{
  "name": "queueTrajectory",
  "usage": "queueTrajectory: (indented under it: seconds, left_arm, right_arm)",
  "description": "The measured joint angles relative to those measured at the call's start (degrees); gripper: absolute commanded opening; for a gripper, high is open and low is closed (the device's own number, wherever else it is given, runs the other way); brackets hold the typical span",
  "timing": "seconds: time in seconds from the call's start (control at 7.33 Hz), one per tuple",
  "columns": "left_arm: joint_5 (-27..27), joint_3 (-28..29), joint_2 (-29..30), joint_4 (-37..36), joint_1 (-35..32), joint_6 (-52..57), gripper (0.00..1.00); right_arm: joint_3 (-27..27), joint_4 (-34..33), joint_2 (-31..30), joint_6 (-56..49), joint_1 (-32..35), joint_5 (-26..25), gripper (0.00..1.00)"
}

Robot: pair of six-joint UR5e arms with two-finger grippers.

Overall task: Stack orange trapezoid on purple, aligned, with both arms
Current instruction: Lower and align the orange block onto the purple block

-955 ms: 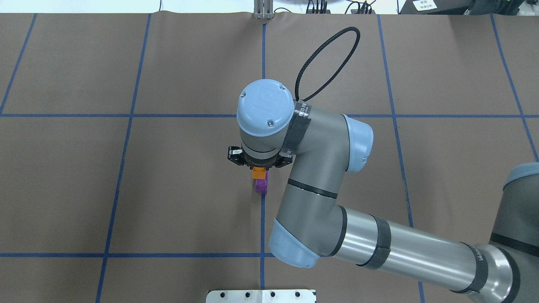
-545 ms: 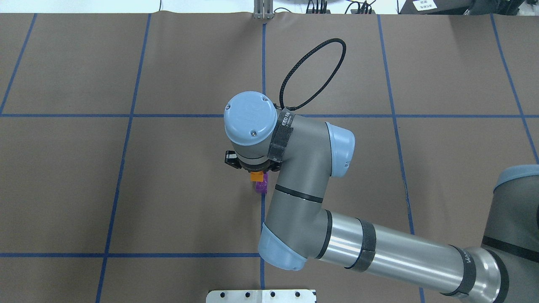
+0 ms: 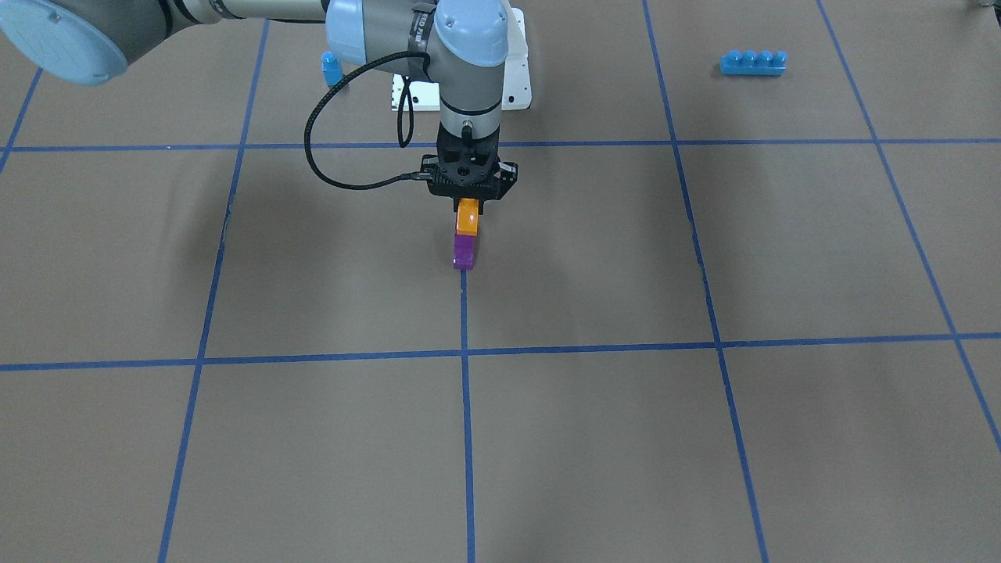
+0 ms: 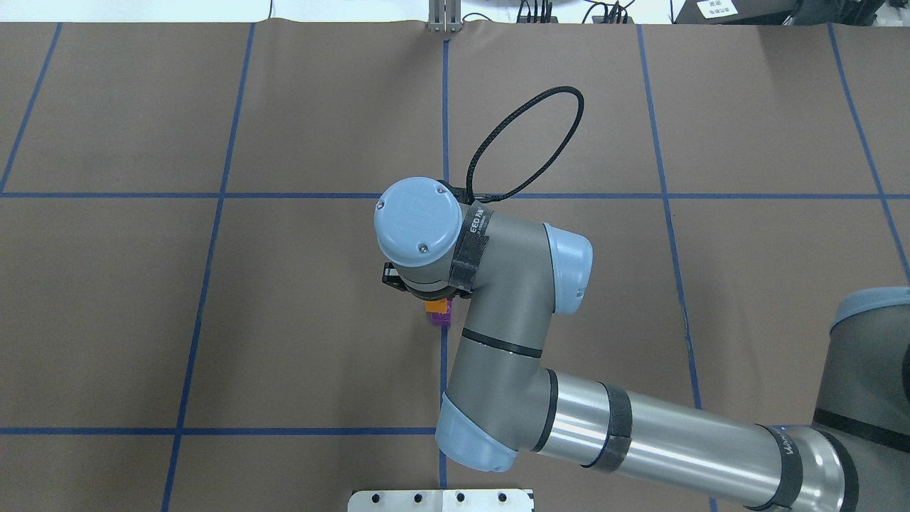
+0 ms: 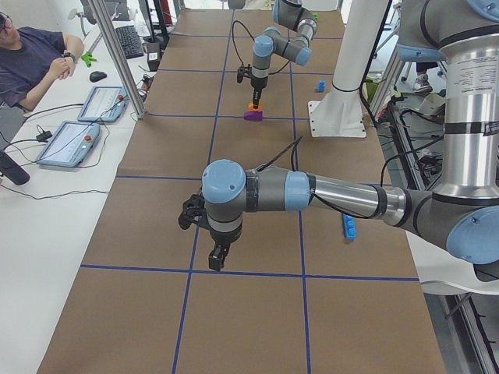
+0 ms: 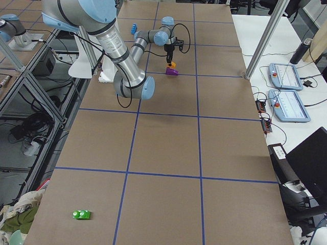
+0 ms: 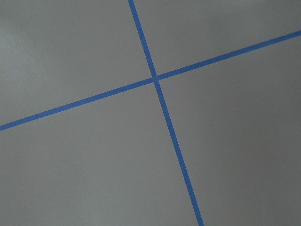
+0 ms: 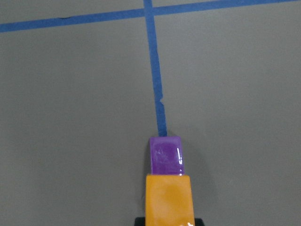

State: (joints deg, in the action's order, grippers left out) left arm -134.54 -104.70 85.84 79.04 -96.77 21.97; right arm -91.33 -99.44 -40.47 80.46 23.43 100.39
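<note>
My right gripper (image 3: 468, 208) is shut on the orange trapezoid (image 3: 468, 217) and holds it directly over the purple block (image 3: 464, 252), which stands on the table on a blue tape line. In the right wrist view the orange trapezoid (image 8: 168, 197) covers the near part of the purple block (image 8: 165, 155). I cannot tell whether the two touch. In the overhead view the orange trapezoid (image 4: 436, 306) and the purple block (image 4: 443, 319) peek out below the wrist. My left gripper (image 5: 217, 255) shows only in the exterior left view, far from the blocks and high over the table; I cannot tell whether it is open or shut.
A blue single-stud block (image 3: 331, 69) and a long blue four-stud brick (image 3: 753, 62) lie near the robot's side. The white base plate (image 3: 516, 78) is behind the right arm. A green toy car (image 6: 81, 214) lies at the table's far end.
My right arm has come down, bringing the orange trapezoid closer to the purple block. Less of the purple block shows now.
</note>
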Motion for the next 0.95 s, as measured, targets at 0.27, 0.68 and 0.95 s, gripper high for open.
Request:
queueTrajectory:
  seconds: [0.27,0.68,0.95]
  left_arm:
    - [0.0,0.2,0.0,1.7,0.0,-2.2,1.00]
    - [0.0,0.3,0.1,2.1,0.0,-2.7,1.00]
    - [0.0,0.2,0.1,2.2,0.0,-2.7,1.00]
  right_arm:
    - [-0.1,0.0,-0.4,-0.1,-0.1,-0.2,0.00]
    - [-0.3,0.2,-0.4,-0.6,-0.1,-0.2,0.00]
    - [-0.4,0.3,-0.4,-1.0,-0.1,-0.2,0.00]
